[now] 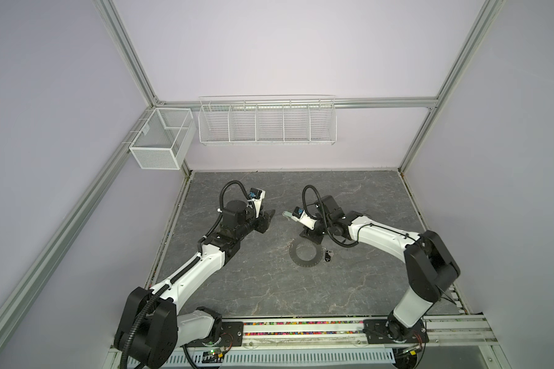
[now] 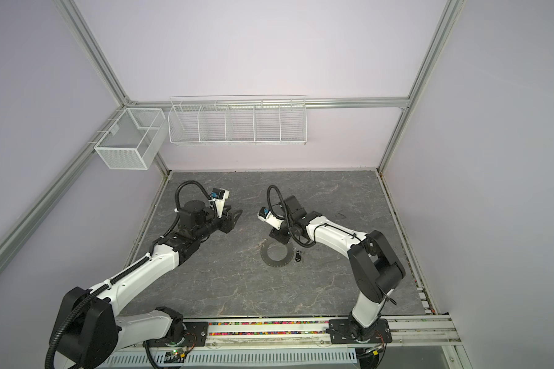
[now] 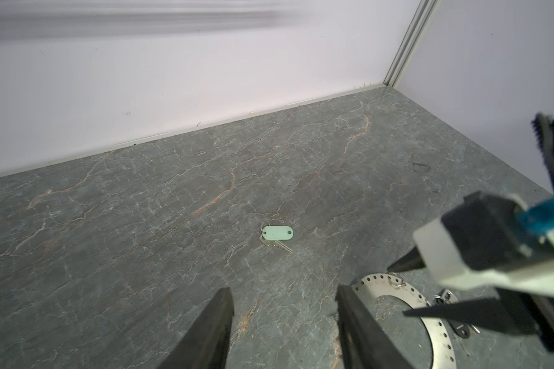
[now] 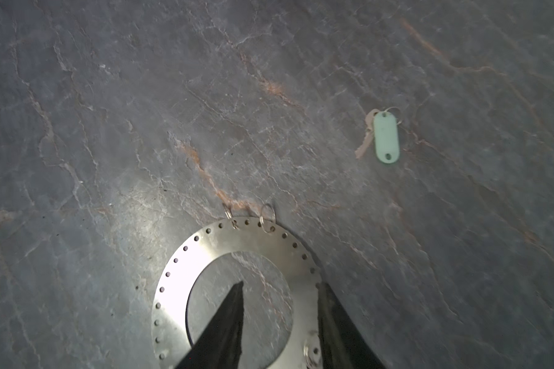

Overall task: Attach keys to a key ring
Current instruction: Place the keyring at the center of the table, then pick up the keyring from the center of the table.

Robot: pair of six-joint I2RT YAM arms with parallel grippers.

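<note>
The key ring [image 4: 237,238], a flat grey disc with rim holes and three small wire loops, lies on the stone table [image 1: 269,287], right of centre in the top left view and at the centre in the top right view. My right gripper [image 4: 280,286] hangs open over it, one finger above the central hole and the other at the outer rim. A key with a black tag [image 1: 328,255] lies just right of the ring. A key with a pale green tag [image 3: 278,232] lies farther back, between the two arms. My left gripper [image 3: 285,288] is open and empty, pointing toward that key from the left.
A white wire rack [image 1: 266,121] hangs on the back wall and a mesh box [image 1: 160,143] on the left wall, above the table. Walls with aluminium posts close the table on three sides. The arms' base rail [image 1: 301,329] runs along the front edge.
</note>
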